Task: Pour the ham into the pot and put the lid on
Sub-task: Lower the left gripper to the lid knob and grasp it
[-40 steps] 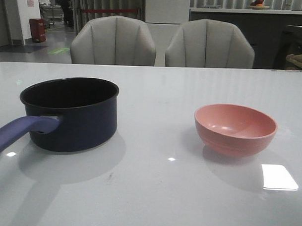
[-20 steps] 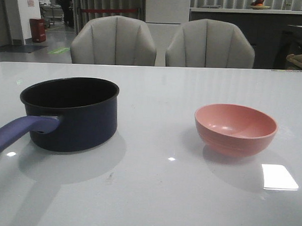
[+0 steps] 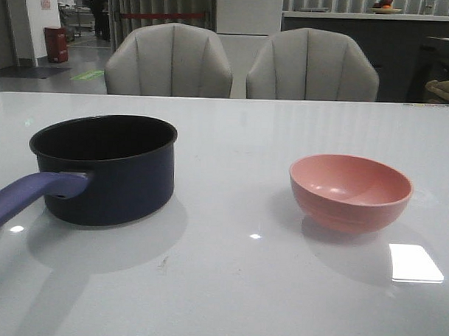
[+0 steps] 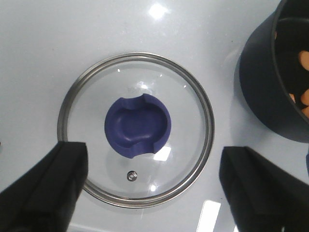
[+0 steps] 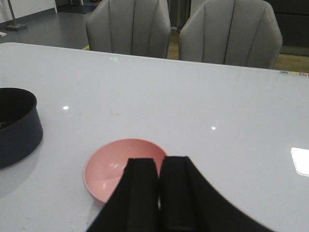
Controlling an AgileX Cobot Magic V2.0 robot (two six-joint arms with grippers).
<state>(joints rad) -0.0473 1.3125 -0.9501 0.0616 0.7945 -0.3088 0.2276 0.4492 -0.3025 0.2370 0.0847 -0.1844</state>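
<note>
— Two grey chairs [image 3: 169,61] stand behind the pale glossy surface [image 3: 228,286], biggest things in sight. What rests on it?

— On the robot's left, the pot [image 3: 106,167], dark navy, upright, its long purple-blue handle [image 3: 24,196] reaching toward the near left edge. The left wrist view catches its wall too [image 4: 263,89].

— And to the right?

— A pink bowl [image 3: 350,191], well apart from the pot, upright; nothing shows inside it. The right wrist view has it as well [image 5: 126,169].

— Where is the lid?

— Only the left wrist view shows it. The lid [image 4: 193,125] lies flat on the surface near the pot, not touching it, steel rim all round and the blue knob [image 4: 138,126] up.

— The left gripper?

— The left gripper [image 4: 154,193] hangs above the lid, its fingers [image 4: 43,188] spread wide, one to each side of the rim, holding nothing.

— The right one?

— The right gripper [image 5: 158,193] is over the near side of the bowl, its fingers [image 5: 142,193] pressed together with nothing between them.

— The ham?

— The ham [image 4: 303,99] shows as small orange pieces inside the pot.
</note>
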